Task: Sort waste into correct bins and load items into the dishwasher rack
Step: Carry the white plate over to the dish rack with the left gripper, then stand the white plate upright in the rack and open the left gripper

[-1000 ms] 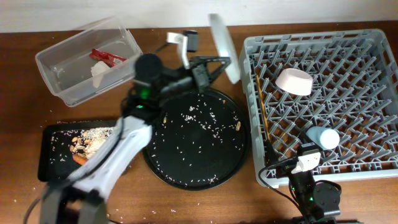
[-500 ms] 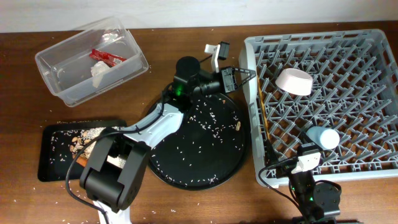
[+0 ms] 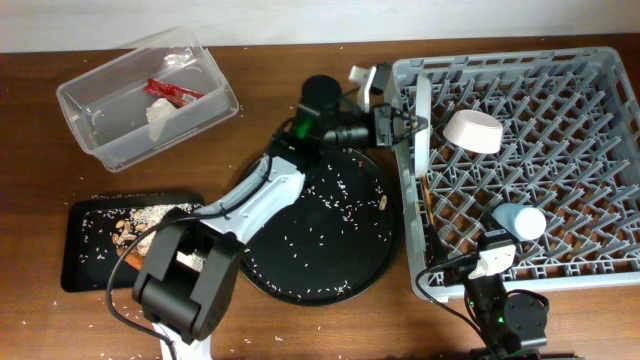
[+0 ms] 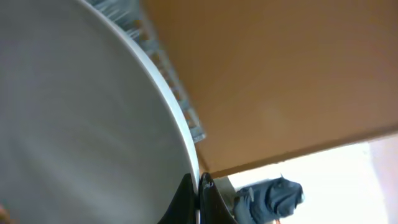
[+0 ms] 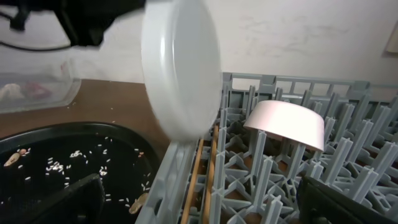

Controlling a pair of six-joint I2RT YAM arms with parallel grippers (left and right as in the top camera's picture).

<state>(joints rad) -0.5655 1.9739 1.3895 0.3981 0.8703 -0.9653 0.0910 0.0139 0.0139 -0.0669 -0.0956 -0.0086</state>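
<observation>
My left gripper is shut on the rim of the round pale-grey plate and holds it on edge over the left side of the light-grey dishwasher rack. In the left wrist view the fingertips pinch the plate. The plate also shows in the right wrist view. In the rack lie the white bowl, the light-blue cup and the wooden chopsticks. My right gripper is open and empty at the rack's front edge.
The clear tub at back left holds the red wrapper and white tissue. The small black tray holds rice, nuts and the carrot. The big round black tray carries scattered rice. Rice grains lie on the table.
My left gripper has carried the plate to the right, from behind the round black tray to over the rack's left side. The right arm has not moved.
</observation>
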